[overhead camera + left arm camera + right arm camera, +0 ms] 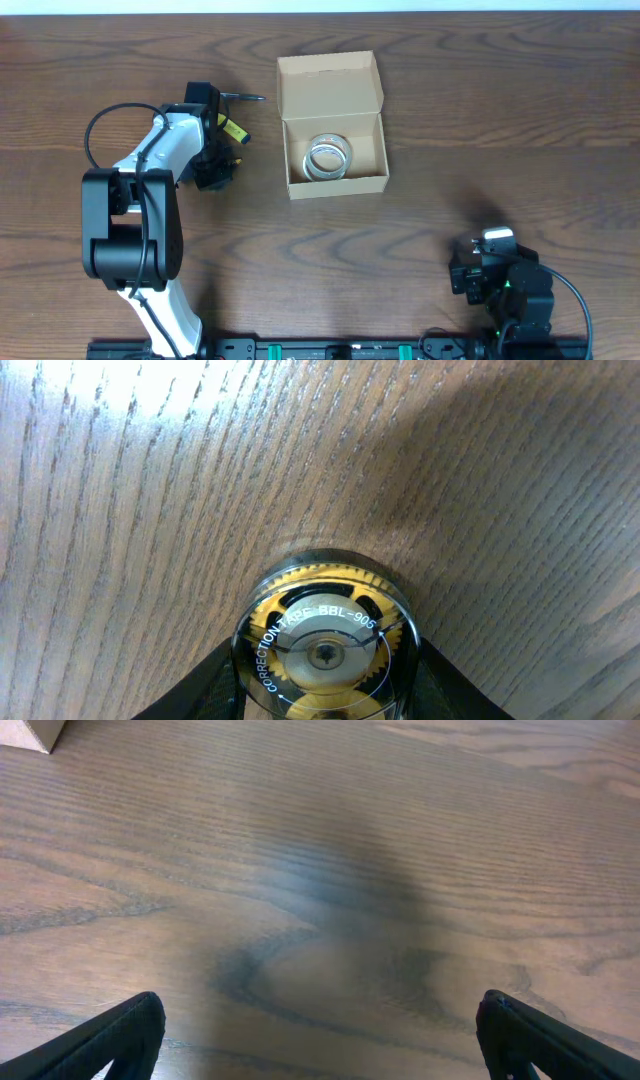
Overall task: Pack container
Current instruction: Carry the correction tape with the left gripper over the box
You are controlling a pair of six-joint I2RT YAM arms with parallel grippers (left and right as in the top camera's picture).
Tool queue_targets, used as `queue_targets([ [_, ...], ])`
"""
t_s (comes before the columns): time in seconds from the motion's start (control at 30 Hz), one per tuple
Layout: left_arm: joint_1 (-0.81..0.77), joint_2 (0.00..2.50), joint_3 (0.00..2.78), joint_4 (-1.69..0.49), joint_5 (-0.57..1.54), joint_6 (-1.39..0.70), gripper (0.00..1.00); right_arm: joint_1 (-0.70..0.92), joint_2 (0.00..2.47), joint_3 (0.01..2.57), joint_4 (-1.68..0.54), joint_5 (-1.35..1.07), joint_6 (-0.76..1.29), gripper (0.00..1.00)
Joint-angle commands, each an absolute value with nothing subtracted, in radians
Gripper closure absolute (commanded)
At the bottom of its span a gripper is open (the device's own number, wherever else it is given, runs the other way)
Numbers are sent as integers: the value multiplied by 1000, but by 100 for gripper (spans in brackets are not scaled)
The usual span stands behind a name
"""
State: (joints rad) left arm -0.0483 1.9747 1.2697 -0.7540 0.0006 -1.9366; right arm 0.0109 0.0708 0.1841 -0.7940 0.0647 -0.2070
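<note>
The container (pixel 332 178) is a tan cardboard box standing open at the table's middle, its flap lid (pixel 330 84) folded back. A clear tape roll (pixel 327 157) lies inside it. Left of the box, my left gripper (pixel 213 170) points down at the table. In the left wrist view it (pixel 322 695) is shut on a round clear correction tape dispenser (pixel 320 645) with yellow gears, a black finger (pixel 205 685) pressed against each side. My right gripper (pixel 472 272) rests at the front right, open (pixel 325 1040) over bare wood with nothing between its fingers.
The wooden table (pixel 480 140) stretches around the box. A corner of the box (pixel 40 732) shows at the top left of the right wrist view. A thin dark object (pixel 243 98) lies just behind the left wrist.
</note>
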Motion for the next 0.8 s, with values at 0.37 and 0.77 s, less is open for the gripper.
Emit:
queue_targets([
  [0.37, -46, 1790, 1281, -758, -67, -1800, 89, 19, 64, 175, -795, 72, -191, 1],
  [0.77, -110, 1695, 1365, -742, -71, -1621, 90, 19, 64, 175, -795, 72, -191, 1],
])
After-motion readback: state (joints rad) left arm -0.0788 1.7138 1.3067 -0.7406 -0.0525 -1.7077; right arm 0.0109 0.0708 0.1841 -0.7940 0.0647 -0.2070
